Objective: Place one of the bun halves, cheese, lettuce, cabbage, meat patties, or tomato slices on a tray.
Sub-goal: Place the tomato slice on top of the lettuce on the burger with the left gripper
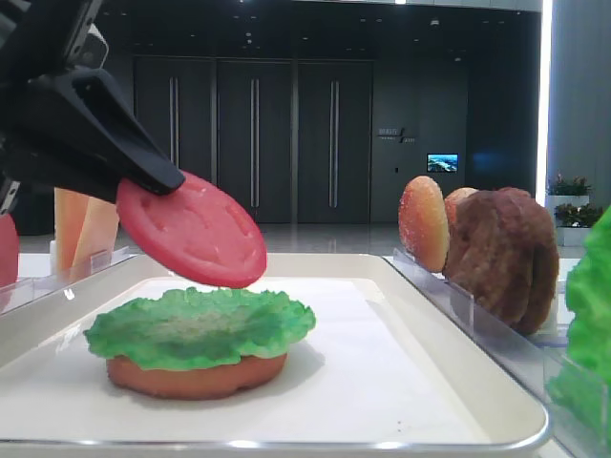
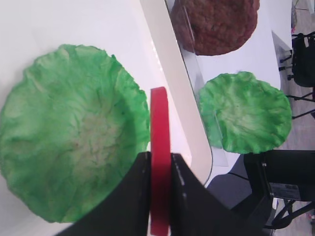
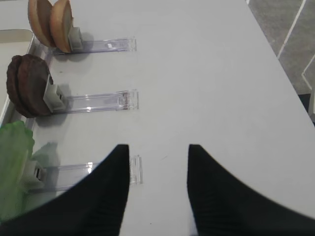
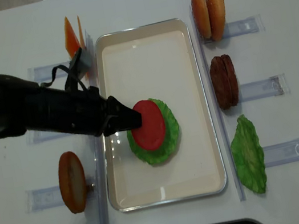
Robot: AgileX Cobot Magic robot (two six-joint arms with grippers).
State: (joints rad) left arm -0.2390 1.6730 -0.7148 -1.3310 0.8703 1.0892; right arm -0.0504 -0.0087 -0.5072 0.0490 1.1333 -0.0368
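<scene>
Clamped edge-on between the black fingers of the left gripper [image 2: 160, 169], 1 tomato slice [image 1: 191, 230] shows as a thin strip in the wrist view: a flat red disc with faint paler marks. It hangs tilted just above the lettuce [image 1: 200, 327], a ruffled bright green leaf with a paler centre that covers a flat orange-brown bun half [image 1: 196, 375] on the white tray [image 4: 190, 81]. Right of the tray, 2 bun halves [image 4: 208, 12], the dark brown meat patties [image 4: 224, 81] and another lettuce leaf [image 4: 248, 154] stand in clear holders [image 4: 261, 89]. Left of the tray are the cheese [image 4: 72, 43] and another disc. The right gripper [image 3: 157, 191] is spread wide over bare table [image 3: 216, 73], holding nothing.
</scene>
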